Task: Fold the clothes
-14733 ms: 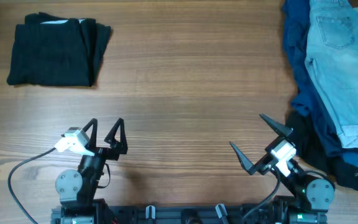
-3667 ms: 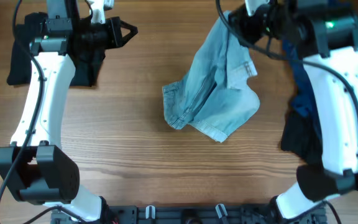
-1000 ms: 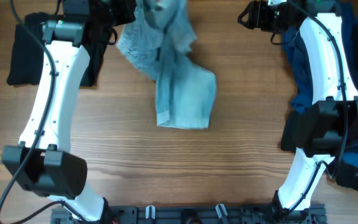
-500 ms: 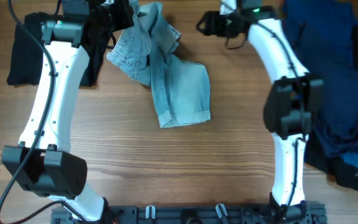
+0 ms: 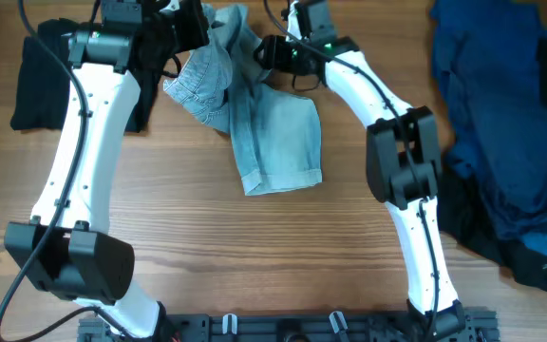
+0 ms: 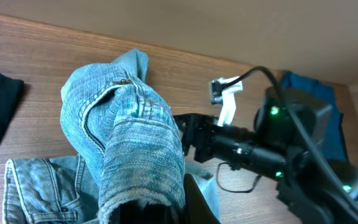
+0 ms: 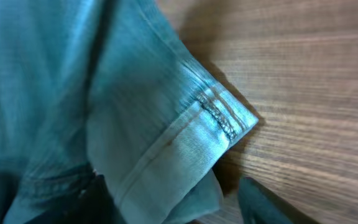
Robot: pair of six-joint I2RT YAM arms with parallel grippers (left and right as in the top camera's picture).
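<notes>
Pale-blue denim shorts (image 5: 275,133), crumpled, waist end bunched and raised near the far edge of the table (image 5: 254,256), one cuffed leg lying flat toward the near side, black garment (image 5: 41,90) folded at far left, navy-blue garments (image 5: 501,114) heaped at far right

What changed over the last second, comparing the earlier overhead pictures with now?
The right gripper swung left from the top right, near the navy pile, to the raised edge of the denim shorts. Its fingers are open by a cuff corner. The left gripper kept hold of the bunched top. The leg on the table barely shifted. The folded black garment and navy pile stayed put.
</notes>
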